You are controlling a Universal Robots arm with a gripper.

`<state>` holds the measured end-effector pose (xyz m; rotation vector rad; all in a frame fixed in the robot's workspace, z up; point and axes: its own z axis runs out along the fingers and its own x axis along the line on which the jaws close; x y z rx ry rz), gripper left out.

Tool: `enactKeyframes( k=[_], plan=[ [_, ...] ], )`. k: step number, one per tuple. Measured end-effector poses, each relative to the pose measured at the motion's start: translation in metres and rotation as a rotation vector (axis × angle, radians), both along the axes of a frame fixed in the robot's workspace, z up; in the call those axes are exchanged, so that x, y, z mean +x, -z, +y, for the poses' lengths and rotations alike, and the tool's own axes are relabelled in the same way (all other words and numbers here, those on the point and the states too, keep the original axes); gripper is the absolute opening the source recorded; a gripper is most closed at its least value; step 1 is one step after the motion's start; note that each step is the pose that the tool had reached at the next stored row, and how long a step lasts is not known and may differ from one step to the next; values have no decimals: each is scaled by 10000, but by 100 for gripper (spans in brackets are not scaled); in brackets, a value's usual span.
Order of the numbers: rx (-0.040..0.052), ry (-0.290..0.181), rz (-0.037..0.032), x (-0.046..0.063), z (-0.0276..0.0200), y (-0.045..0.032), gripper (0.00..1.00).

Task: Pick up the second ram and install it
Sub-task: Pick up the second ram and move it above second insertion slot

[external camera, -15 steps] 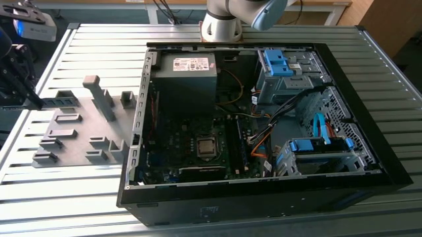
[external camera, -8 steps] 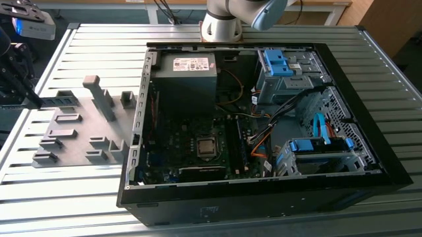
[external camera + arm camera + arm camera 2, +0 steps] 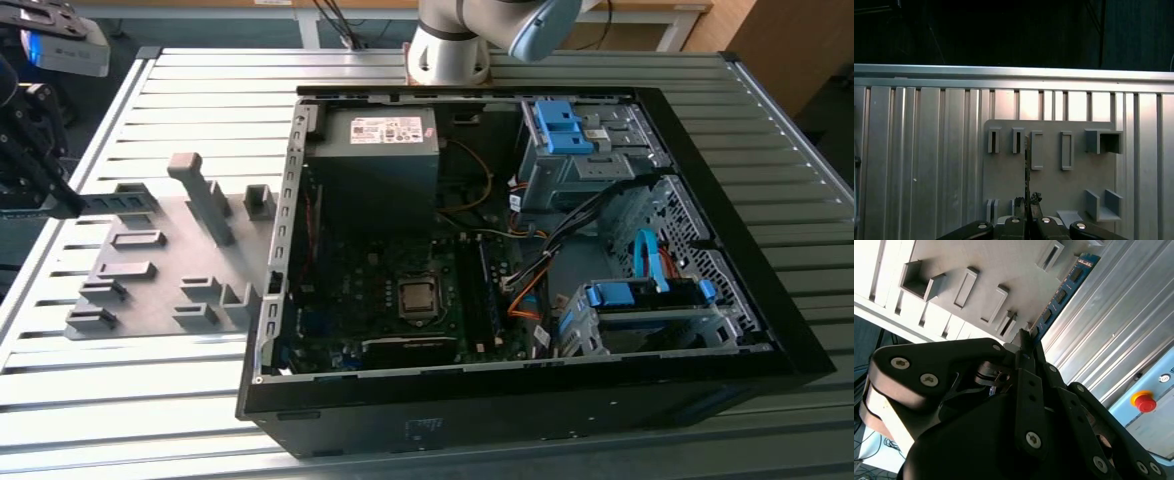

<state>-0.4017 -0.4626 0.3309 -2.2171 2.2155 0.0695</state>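
Closest to the lens in the second wrist view, the gripper (image 3: 1026,342) is pinched narrow on one end of the second ram (image 3: 1061,292). The ram's long axis runs straight out from the fingertips, over the grey fixture plate (image 3: 1054,187) on the counter (image 3: 929,160). The open computer case (image 3: 534,400) stands beside that plate, toward the exterior view's right.

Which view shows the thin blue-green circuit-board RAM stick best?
The second wrist view: the thin blue-green RAM stick, clamped in the gripper, shows its flat face with dark chips. The first wrist view shows the stick edge-on, a thin dark line.
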Motion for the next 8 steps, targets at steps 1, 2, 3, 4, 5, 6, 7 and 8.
enactKeyframes(
  k=[1,2,3,4,5,6,7,8],
  plan=[
    [0,0,0,0,0,-4,14],
    [-1,0,1,0,0,-8,14],
    [-1,0,1,0,0,-13,14],
    [0,0,0,0,0,-17,14],
    [1,0,-1,0,0,-19,14],
    [1,0,-1,0,0,-21,14],
    [0,0,0,0,0,-24,14],
    [-1,0,1,0,0,-27,14]
  ],
)
